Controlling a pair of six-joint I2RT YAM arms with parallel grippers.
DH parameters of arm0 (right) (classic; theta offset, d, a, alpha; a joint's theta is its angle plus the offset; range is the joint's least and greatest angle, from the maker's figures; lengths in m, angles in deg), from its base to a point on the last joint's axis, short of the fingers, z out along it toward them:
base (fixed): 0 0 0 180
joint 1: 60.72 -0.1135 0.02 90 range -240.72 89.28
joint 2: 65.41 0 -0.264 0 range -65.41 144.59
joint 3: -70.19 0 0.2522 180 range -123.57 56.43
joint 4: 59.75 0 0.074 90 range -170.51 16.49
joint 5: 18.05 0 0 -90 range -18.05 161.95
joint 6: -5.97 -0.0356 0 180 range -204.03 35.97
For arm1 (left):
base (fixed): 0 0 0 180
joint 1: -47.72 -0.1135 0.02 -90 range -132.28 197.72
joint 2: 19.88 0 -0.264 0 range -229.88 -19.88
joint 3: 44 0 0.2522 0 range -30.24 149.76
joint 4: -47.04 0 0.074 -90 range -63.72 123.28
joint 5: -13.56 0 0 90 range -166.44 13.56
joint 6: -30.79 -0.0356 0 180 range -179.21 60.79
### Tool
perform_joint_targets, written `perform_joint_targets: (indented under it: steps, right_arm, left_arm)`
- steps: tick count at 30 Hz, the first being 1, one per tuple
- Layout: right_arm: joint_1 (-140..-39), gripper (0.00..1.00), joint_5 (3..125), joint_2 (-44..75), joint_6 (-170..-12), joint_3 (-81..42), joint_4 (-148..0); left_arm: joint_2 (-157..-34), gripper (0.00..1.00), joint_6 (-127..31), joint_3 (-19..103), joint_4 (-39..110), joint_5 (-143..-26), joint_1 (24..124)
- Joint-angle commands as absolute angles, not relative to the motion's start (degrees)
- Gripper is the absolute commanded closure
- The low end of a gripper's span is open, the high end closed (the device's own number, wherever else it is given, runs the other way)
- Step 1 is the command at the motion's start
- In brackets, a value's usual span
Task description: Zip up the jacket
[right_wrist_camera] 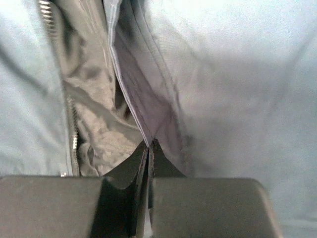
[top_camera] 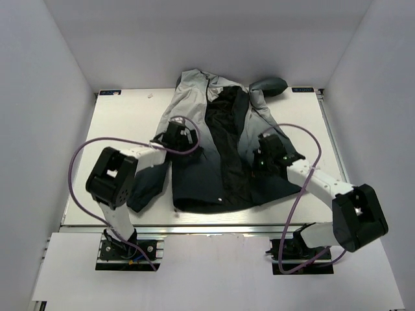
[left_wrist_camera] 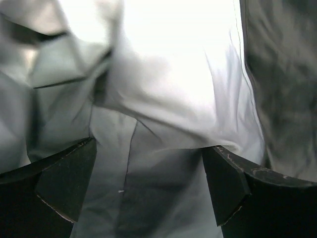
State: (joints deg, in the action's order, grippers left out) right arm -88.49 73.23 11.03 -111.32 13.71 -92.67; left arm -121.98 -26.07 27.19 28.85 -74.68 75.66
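Note:
The jacket (top_camera: 191, 110) lies on its back on the table, front open, black lining (top_camera: 227, 129) showing down the middle. My left gripper (top_camera: 183, 137) is open and sits low over the light grey left front panel (left_wrist_camera: 173, 74); its fingers (left_wrist_camera: 64, 183) stand wide apart with cloth between them, not pinched. My right gripper (top_camera: 262, 155) is shut on a fold of the jacket's right front edge (right_wrist_camera: 143, 99); its tips (right_wrist_camera: 149, 146) pinch the cloth. A line of zipper teeth (right_wrist_camera: 73, 134) runs to the left of it.
The white table (top_camera: 123, 129) has white walls on three sides. The end of a sleeve (top_camera: 269, 85) lies at the back right. A dark sleeve (top_camera: 152, 184) lies beside my left arm. Purple cables (top_camera: 81, 155) loop by both arms.

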Motion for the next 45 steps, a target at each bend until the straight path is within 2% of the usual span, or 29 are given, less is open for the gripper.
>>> perform_joint_targets:
  steps: [1, 4, 9, 14, 18, 21, 25, 30, 35, 38, 39, 41, 45]
  right_arm:
    - [-88.58, 1.0, 71.78, 12.81, -106.27, 5.55, -91.61]
    - [-88.58, 1.0, 69.93, 12.55, -106.44, 5.01, -92.76]
    - [-88.49, 1.0, 65.2, 8.6, -105.74, 11.42, -90.92]
    - [-89.63, 1.0, 44.49, 4.56, -106.0, 14.33, -83.47]
    - [-95.06, 1.0, 40.13, 2.62, -108.28, 11.61, -80.46]
    - [-98.5, 1.0, 37.25, 3.31, -111.61, 11.34, -76.43]
    - [-99.3, 1.0, 36.61, 5.77, -115.22, 14.41, -69.74]
    - [-99.3, 1.0, 37.93, 8.94, -120.14, 21.69, -61.06]
    - [-99.3, 1.0, 50.93, 12.36, -119.72, 25.05, -65.6]
    - [-99.3, 0.9, 51.57, 14.3, -117.26, 25.58, -66.66]
    - [-99.3, 0.76, 50.6, 14.57, -115.68, 25.49, -66.66]
    - [-99.82, 0.58, 48.74, 14.66, -114.18, 24.7, -68.31]
    - [-105.43, 0.45, 55.41, 12.46, -110.67, 22.95, -73.42]
  left_arm:
    - [-126.66, 0.02, -28.36, 31.27, 23.62, -71.94, 68.75]
    - [-124.83, 0.02, -28.88, 32.34, 23.79, -74.41, 68.11]
    - [-112.45, 0.02, -29.15, 28.83, 18.89, -85.04, 68.9]
    - [-97.25, 0.02, -28.89, 24.0, 12.81, -80.49, 74.08]
    - [-83.2, 0.02, -25.57, 16.81, 9.99, -82.06, 74.35]
    - [-77.21, 0.02, -24.59, 12.93, 11.4, -84.43, 74.44]
    - [-75.43, 0.02, -24.84, 12.22, 10.17, -85.22, 74.44]
    - [-77.79, 0.02, -23.8, 6.95, 18.06, -94.88, 74.87]
    - [-81.75, 0.02, -23.79, 6.24, 20.89, -96.83, 77.16]
    - [-82.72, 0.02, -25.19, 6.33, 21.41, -97.88, 78.39]
    - [-83.33, 0.02, -25.55, 6.24, 21.5, -98.32, 79.09]
    - [-84.21, 0.02, -25.72, 6.06, 21.77, -98.93, 79.88]
    - [-85.88, 0.02, -25.64, 5.19, 21.77, -98.94, 80.85]
